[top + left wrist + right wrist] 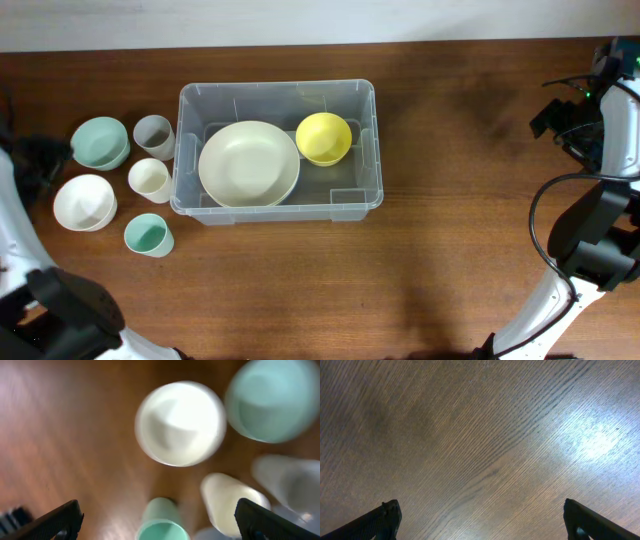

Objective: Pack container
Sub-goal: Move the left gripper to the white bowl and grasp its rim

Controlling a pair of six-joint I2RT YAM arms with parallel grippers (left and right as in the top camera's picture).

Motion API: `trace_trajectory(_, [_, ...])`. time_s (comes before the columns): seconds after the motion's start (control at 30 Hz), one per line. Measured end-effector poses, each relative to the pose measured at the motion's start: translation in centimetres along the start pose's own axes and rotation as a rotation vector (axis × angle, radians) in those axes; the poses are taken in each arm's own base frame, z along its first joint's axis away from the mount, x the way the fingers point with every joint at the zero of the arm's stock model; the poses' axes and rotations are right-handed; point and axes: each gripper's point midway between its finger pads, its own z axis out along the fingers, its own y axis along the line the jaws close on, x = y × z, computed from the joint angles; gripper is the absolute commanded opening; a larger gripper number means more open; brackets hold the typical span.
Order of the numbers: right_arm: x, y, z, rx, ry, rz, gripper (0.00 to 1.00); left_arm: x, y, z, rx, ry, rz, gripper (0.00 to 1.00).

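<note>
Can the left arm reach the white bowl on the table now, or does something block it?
Probably yes. The left end effector hangs open over the white bowl, nothing covers the bowl, and the cups beside it leave a gap.

Cups (152, 178), bowls (85, 201) tight beside container (277, 88)

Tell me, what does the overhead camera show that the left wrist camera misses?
Only overhead: the cream plate and yellow bowl inside the clear container. Only left wrist: the left gripper up close, plainly open. Both: the white bowl, mint bowl, cream cup, grey cup and teal cup on the wooden table.
</note>
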Motion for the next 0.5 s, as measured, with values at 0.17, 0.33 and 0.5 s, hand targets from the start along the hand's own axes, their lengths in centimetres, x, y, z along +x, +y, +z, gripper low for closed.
trace_trajectory(0.17, [0.0, 0.0, 0.0, 0.0, 0.0, -0.001, 0.99, 0.7, 2.8, 6.3, -0.038, 0.104, -0.128, 0.99])
trace_trajectory(0.33, [0.0, 0.0, 0.0, 0.0, 0.0, 0.0, 0.99, 2.0, 4.0, 10.6, -0.028, 0.14, -0.187, 1.0])
trace_trajectory(0.5, [0.0, 0.0, 0.0, 0.0, 0.0, 0.0, 0.99, 2.4, 4.0, 12.6, -0.01, 0.135, -0.195, 0.99])
